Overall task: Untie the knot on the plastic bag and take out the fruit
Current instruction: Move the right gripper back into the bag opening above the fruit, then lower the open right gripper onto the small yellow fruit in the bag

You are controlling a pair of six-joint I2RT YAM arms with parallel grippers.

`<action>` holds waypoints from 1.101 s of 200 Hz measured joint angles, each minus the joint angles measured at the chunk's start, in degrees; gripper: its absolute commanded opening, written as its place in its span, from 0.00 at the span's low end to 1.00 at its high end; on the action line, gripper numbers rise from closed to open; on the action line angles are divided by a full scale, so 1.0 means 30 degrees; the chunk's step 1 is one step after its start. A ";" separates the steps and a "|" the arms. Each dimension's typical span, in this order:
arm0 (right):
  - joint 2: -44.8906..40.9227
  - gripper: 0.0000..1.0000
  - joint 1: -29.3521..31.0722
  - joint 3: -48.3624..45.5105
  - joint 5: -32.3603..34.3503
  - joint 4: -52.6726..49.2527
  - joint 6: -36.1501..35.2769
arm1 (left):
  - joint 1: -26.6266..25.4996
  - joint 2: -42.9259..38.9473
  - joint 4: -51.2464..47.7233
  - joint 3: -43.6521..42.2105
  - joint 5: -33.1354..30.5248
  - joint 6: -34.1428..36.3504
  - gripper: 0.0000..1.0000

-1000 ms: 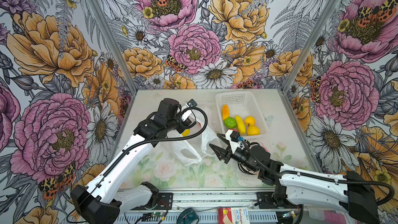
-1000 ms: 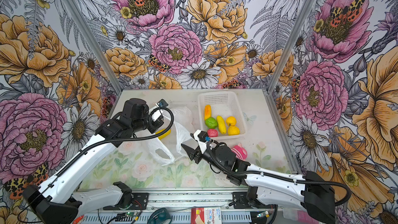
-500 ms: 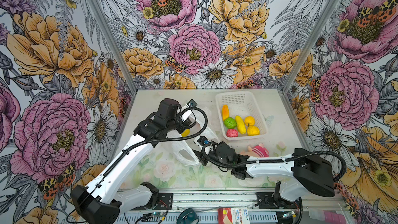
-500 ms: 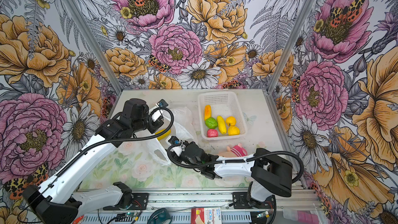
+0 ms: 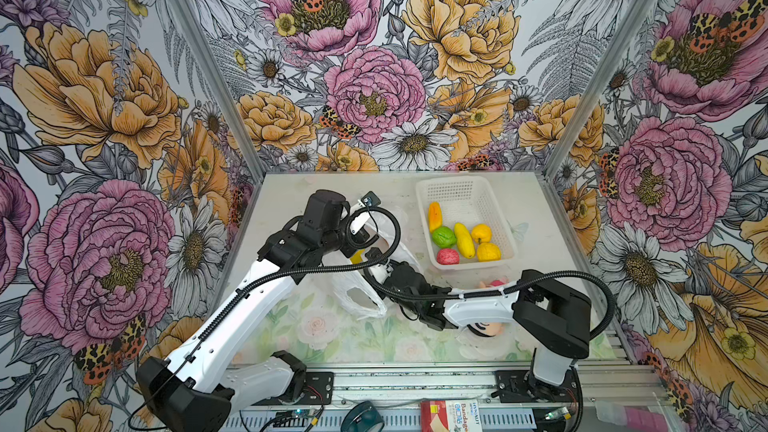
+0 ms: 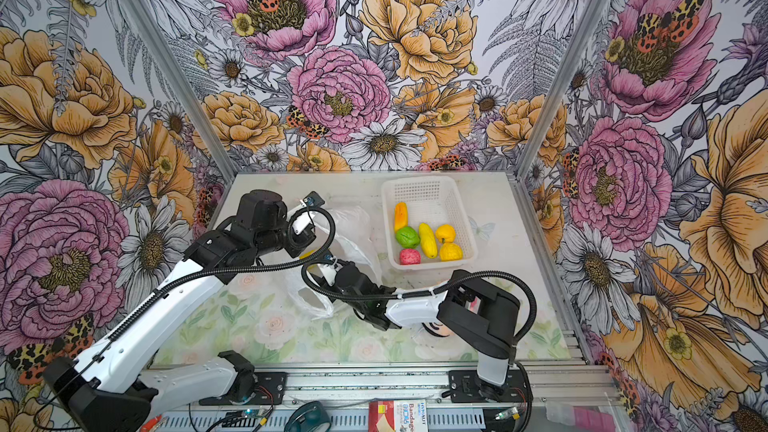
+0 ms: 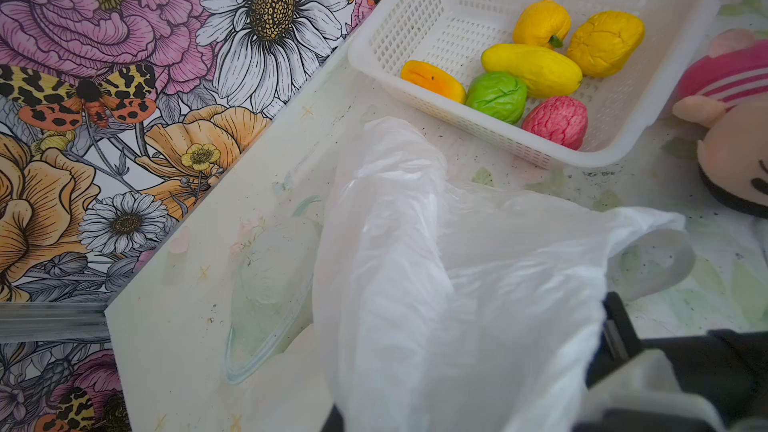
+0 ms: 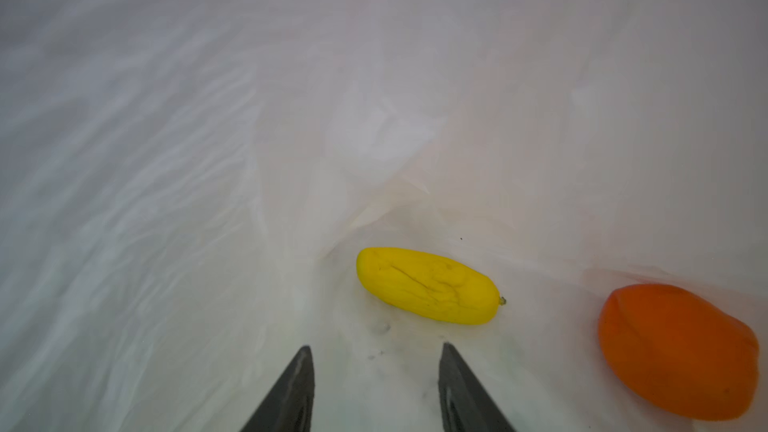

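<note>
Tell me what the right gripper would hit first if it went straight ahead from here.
Most likely the long yellow fruit, lying just ahead of the right gripper inside the plastic bag, slightly off its midline. The orange fruit sits well aside. Depth is hard to judge.

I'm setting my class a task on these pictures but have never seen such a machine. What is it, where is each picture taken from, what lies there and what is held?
A left arm and a right arm stand at a table, each ending in two-fingered jaws. Both top views look down on the whole scene; each wrist view comes from a camera on one arm. On the table: a white basket holding six toy fruits, a plush doll and a plastic bag. The left jaws are shut, apparently holding the bag up. The right jaws, open and empty, reach inside toward a yellow fruit and an orange fruit.
</note>
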 measured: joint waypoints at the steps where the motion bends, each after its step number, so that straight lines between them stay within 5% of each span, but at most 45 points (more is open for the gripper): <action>1: 0.0044 0.55 -0.0015 0.0058 0.0000 -0.0029 0.0007 | 0.0000 0.0000 0.0000 0.0000 0.0000 0.0000 0.00; 37: 0.2273 0.70 -0.0386 0.2353 0.0801 -0.1588 0.2047 | 0.0000 -0.0051 0.0000 0.0000 0.0007 0.0000 0.00; 113: 0.4881 0.99 -0.0481 0.4379 0.1421 -0.1078 1.0885 | 0.0000 -0.0226 0.0000 0.0000 0.0080 0.0007 0.00; 190: 0.8269 0.98 -0.1304 0.6827 0.1486 0.0532 1.6568 | -0.0022 -0.0284 0.0000 0.0000 0.0284 0.0007 0.00; 220: 0.8670 0.89 -0.1588 0.7548 0.1486 -0.0117 1.7435 | -0.0022 -0.0284 -0.0007 0.0000 0.0284 0.0007 0.00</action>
